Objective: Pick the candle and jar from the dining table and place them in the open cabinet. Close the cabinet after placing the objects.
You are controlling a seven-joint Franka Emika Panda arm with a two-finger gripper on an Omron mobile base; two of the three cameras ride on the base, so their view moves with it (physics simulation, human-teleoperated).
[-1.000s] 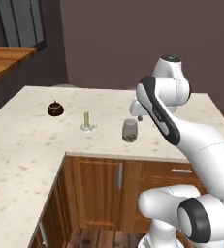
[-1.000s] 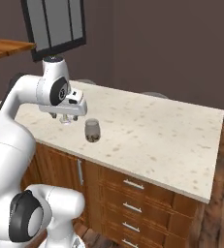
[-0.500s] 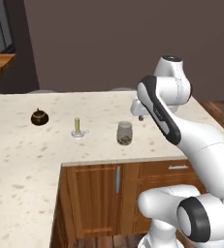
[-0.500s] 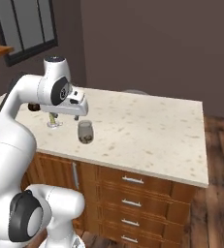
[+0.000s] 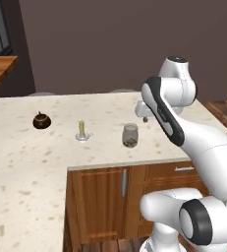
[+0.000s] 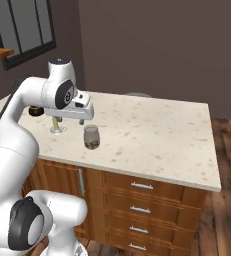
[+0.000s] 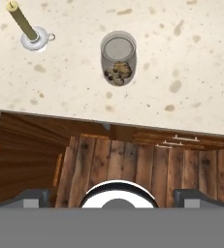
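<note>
Hand view: you look down past the table edge; the candle [image 7: 27, 26] stands at upper left, a clear glass container [image 7: 118, 58] with dark bits inside stands near the middle.
Gripper: its fingertips [image 7: 32, 197] sit wide apart at the bottom corners with nothing between them, so you hold nothing.
Candle: upright on its grey disc on the dining table [image 5: 31, 162], between the jar [image 5: 42, 120] and the glass container [image 5: 129, 135].
Jar: dark and squat, lid on, furthest from the arm, well apart from the hand.
Stage: I judge you are lining up for a first pick; neither thing is lifted.
Risk: the glass container is the nearest thing to the hand, so you might grab it in error.
Risk: the thin candle could tip if a finger clips it on descent.
Risk: reaching for the jar, your wrist may sweep the candle.
</note>
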